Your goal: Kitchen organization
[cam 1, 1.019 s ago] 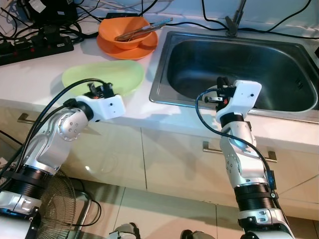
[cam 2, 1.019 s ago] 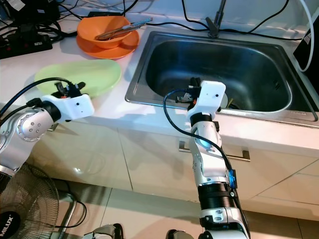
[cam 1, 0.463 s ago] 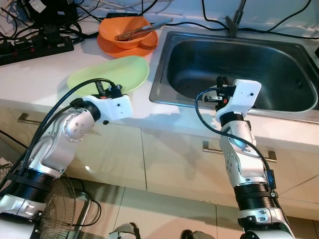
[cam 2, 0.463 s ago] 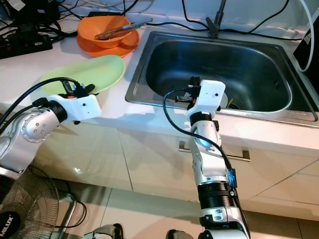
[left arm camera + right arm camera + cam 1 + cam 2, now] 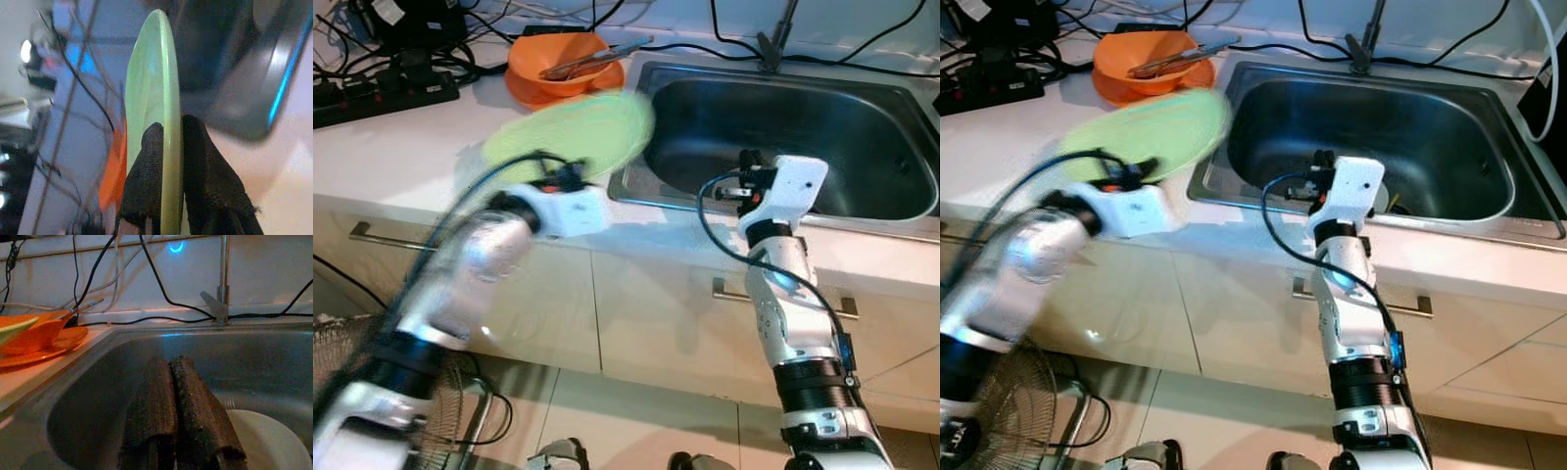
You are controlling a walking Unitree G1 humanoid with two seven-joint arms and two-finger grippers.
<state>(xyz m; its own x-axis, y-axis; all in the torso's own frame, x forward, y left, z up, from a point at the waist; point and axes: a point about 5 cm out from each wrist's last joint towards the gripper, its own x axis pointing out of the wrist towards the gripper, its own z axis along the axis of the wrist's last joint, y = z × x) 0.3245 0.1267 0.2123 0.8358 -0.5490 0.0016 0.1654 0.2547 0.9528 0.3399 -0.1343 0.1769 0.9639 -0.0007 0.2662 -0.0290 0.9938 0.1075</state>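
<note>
The left gripper is pinching the green plate by its rim, holding it above the counter edge beside the sink, likely to drop it in. The right gripper is waiting over the sink, fingers pressed together, holding nothing.

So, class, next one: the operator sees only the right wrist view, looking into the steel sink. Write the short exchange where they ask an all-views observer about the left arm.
Operator: What is the left gripper doing?
Observer: The left gripper is shut on the rim of the pale green oval plate.
Operator: Where is that plate?
Observer: Tilted, blurred, its far end at the left rim of the stainless steel sink.
Operator: Anything further left?
Observer: A black power strip on the white counter.
</note>
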